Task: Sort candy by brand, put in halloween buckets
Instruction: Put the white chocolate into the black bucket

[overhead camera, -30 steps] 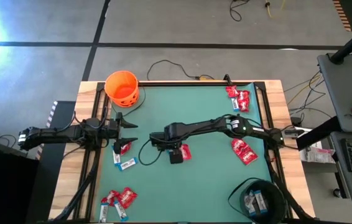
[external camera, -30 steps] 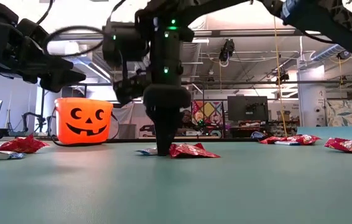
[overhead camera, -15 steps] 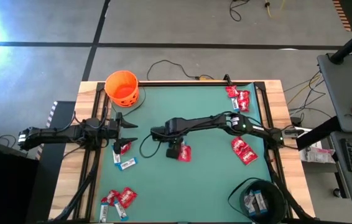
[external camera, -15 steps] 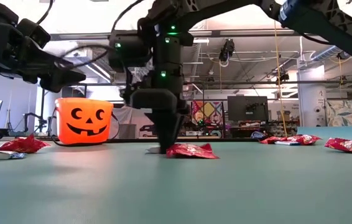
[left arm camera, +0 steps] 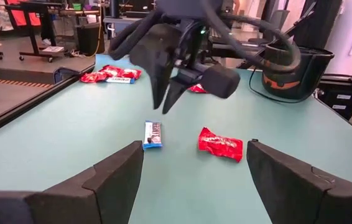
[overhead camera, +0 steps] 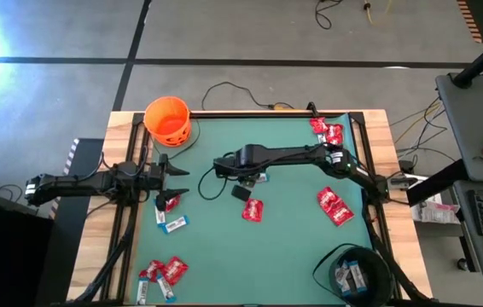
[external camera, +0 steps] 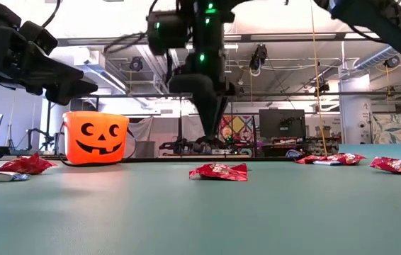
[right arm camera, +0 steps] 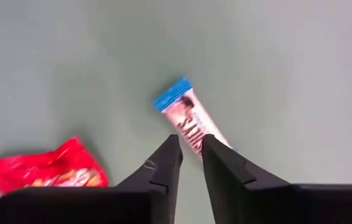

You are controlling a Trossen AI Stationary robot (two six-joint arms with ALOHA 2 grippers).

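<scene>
Near edge: black bucket (overhead camera: 386, 273) with what look like two blue bars inside. Opposite corner, a heap (overhead camera: 161, 275), roughly two red and two blue; I can't separate them further.

Mid tabletop: the right end effector (left arm camera: 163, 106) hangs clear of the surface, fingers almost closed on nothing. A blue bar (left arm camera: 153, 134) lies flat below it, with a red packet (left arm camera: 221, 143) near it. The bar is not yet picked.

To do it well, I open wide, centre over the bar and span its narrow width. I touch down before closing, stay off the red packet, then carry it to the black bucket.

The left end effector (overhead camera: 176, 182) is open, waiting at the left edge by one red and two blue.

Far: orange bucket (overhead camera: 167, 119), and a red pile (overhead camera: 327, 135) of several.

Two buckets in all.
</scene>
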